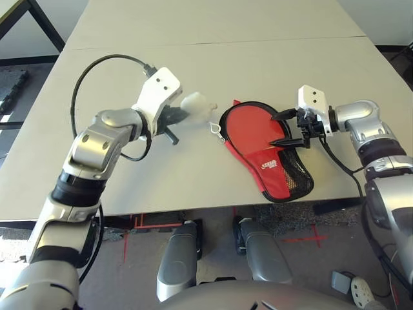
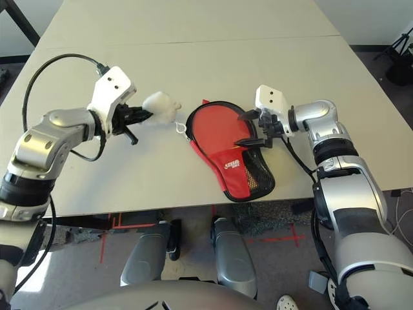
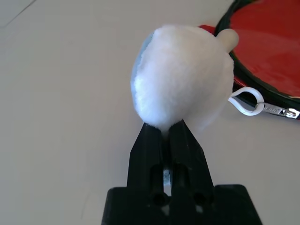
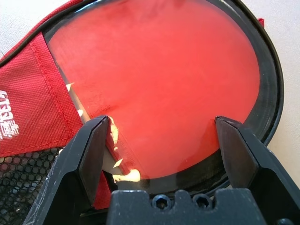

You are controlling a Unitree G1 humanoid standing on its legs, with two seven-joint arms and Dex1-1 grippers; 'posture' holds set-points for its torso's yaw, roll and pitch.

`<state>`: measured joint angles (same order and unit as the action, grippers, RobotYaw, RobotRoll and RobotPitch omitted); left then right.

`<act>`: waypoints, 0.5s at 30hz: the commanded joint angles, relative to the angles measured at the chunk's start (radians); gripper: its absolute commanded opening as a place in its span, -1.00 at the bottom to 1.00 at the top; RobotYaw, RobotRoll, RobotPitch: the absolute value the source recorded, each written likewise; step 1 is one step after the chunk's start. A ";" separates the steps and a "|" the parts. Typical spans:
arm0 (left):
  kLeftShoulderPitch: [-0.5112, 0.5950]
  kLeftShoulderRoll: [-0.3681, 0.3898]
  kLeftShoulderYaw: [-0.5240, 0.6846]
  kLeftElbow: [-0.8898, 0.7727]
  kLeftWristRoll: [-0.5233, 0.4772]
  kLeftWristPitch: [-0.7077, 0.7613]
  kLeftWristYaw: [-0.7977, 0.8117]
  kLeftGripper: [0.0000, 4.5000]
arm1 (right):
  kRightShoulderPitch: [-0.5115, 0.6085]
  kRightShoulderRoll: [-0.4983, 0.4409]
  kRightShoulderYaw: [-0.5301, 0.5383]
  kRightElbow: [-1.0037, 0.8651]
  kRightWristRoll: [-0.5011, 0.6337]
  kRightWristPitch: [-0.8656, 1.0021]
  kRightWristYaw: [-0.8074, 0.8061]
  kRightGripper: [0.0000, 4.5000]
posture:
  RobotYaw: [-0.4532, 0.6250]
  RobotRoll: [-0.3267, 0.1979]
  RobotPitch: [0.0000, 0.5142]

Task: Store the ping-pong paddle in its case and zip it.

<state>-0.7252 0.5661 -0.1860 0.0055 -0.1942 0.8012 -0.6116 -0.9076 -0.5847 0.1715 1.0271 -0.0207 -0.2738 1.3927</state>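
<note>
You had the case [image 1: 274,169] lying flat on the tabletop [image 1: 193,174] near its front edge, mesh pocket [image 1: 295,177] and white logo end closest to you, round end further back. The paddle [image 4: 159,79] sat inside the case, its red face showing through the clear plastic window, ringed by the black zipper edging. I couldn't see the handle.

Your right gripper [image 1: 284,128] came in from the right side, pointing left over the round end of the case. Its jaws stood wide apart, one finger on each side of the red face in the right wrist view, holding nothing. Couldn't tell whether the fingertips touched the case.

Your left gripper [image 2: 143,115] was on the left, just beside the case, clear of the tabletop surface. Its jaws were closed tight on the base of the white pompom [image 3: 183,77]. A small white loop [image 3: 246,101] ran from the pompom to the metal zipper pull [image 3: 279,111] at the case edge.

Beyond them, a seam [image 1: 213,42] crossed the tabletop.
</note>
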 commanded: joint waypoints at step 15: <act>-0.469 -0.312 0.019 0.934 0.197 -0.545 0.191 -1.00 | 0.154 -0.008 0.045 -0.061 -0.060 0.037 -0.014 1.00 | -0.02 0.25 -0.07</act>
<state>-1.1516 0.2695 -0.1953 0.8486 -0.0217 0.3350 -0.4665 -0.8346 -0.5990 0.1464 0.9210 -0.0088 -0.2607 1.3801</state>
